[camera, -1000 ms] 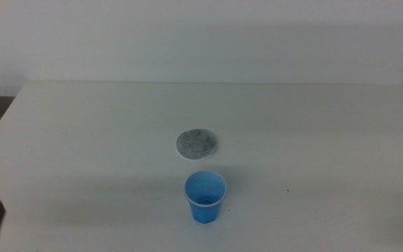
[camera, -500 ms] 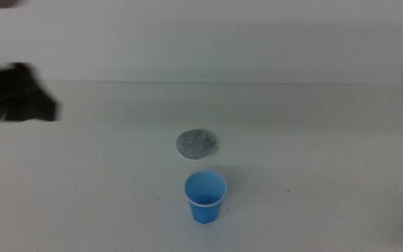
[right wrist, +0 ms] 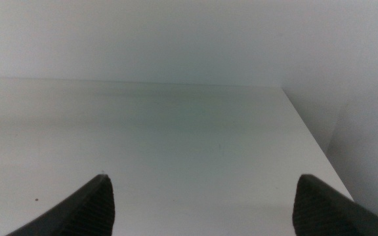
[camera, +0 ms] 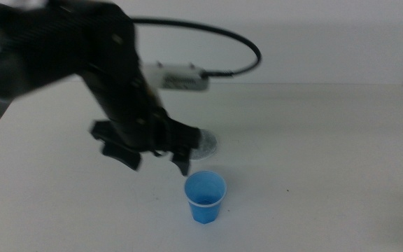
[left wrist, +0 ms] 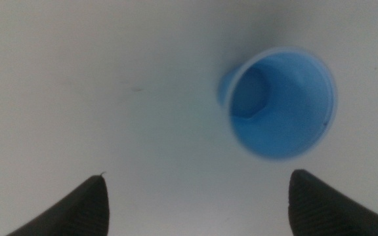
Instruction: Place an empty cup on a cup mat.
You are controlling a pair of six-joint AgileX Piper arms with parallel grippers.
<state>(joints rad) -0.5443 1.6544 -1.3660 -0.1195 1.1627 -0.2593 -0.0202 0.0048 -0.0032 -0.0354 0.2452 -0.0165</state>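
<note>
Cup [camera: 205,197] upright, untouched, left gripper [camera: 157,156] fingers spread wide above

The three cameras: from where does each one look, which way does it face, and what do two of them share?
Middle view: above the table, facing forward and down; shows the cup, the cup mat partly hidden, and the left arm with its left tool open, reaching in from the left.
Left wrist view: on the left arm, looking down into the cup; its two jaws stand wide apart.
Right wrist view: on the waiting right arm, facing across the table toward the wall; the right tool is open.
Shared: middle and left wrist views both show the cup.
</note>
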